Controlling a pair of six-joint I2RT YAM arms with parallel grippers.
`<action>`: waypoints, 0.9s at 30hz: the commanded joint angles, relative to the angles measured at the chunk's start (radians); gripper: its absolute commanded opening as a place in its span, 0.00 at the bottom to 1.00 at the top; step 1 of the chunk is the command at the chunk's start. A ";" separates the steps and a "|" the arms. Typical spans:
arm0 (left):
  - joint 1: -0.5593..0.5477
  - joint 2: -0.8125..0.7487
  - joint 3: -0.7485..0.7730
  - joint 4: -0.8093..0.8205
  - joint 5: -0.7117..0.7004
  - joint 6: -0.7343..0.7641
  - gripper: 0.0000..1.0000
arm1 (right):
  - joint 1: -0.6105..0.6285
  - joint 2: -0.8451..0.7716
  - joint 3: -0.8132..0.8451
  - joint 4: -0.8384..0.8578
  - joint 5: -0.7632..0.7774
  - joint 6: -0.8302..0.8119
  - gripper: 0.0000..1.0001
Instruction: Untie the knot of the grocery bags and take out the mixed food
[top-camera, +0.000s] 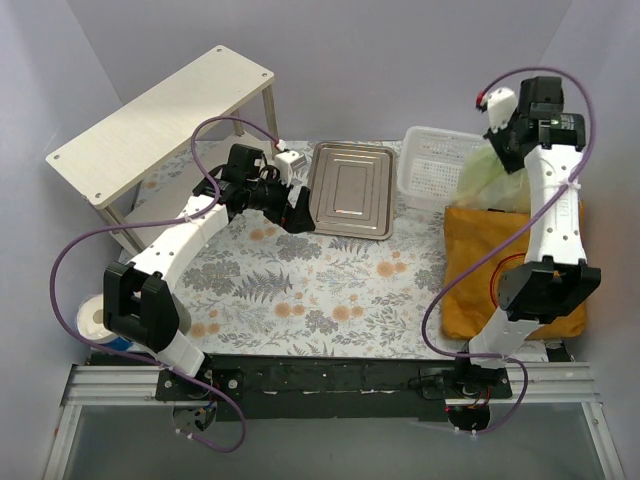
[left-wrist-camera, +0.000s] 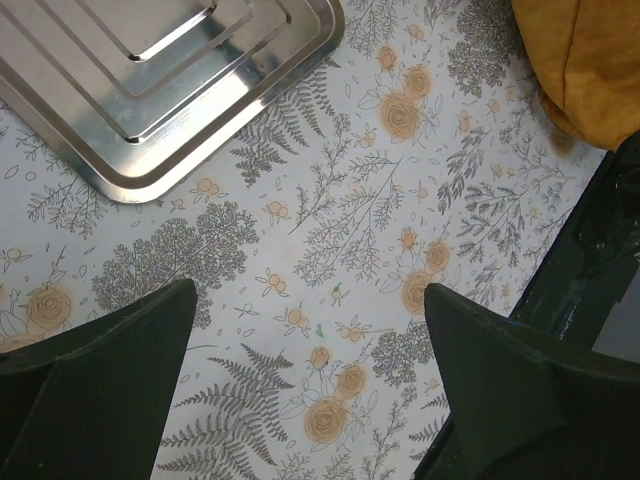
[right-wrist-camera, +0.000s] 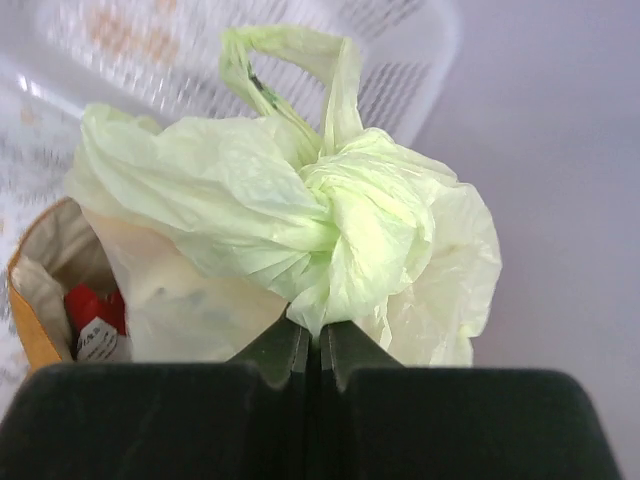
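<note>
The pale green plastic bag (top-camera: 482, 176) hangs lifted over the open mustard-orange tote (top-camera: 470, 270) at the right. My right gripper (top-camera: 503, 148) is shut on the bag's plastic just below its tied knot (right-wrist-camera: 370, 230); in the right wrist view the right gripper (right-wrist-camera: 318, 328) has its jaws pressed together on the plastic. Pale food shows dimly through the bag. A red packet (right-wrist-camera: 85, 305) lies inside the tote (right-wrist-camera: 35, 320). My left gripper (top-camera: 300, 212) is open and empty over the floral cloth beside the tray; in the left wrist view (left-wrist-camera: 310, 330) nothing is between its fingers (left-wrist-camera: 100, 380).
A steel tray (top-camera: 350, 190) lies at the centre back, seen also in the left wrist view (left-wrist-camera: 180, 80). A white mesh basket (top-camera: 432, 160) stands behind the green bag. A wooden shelf (top-camera: 160, 115) is at the back left. A white tape roll (top-camera: 98, 320) sits near the left arm's base.
</note>
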 joint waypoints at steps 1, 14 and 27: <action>-0.008 -0.045 0.031 0.000 -0.029 0.008 0.98 | 0.011 -0.152 0.215 0.145 -0.078 -0.034 0.01; 0.003 -0.137 0.235 0.009 -0.451 -0.129 0.98 | 0.416 -0.387 0.011 0.551 -0.380 -0.076 0.01; 0.000 -0.303 -0.102 0.047 -0.740 -0.062 0.98 | 0.738 -0.439 -0.522 0.545 -0.563 0.052 0.01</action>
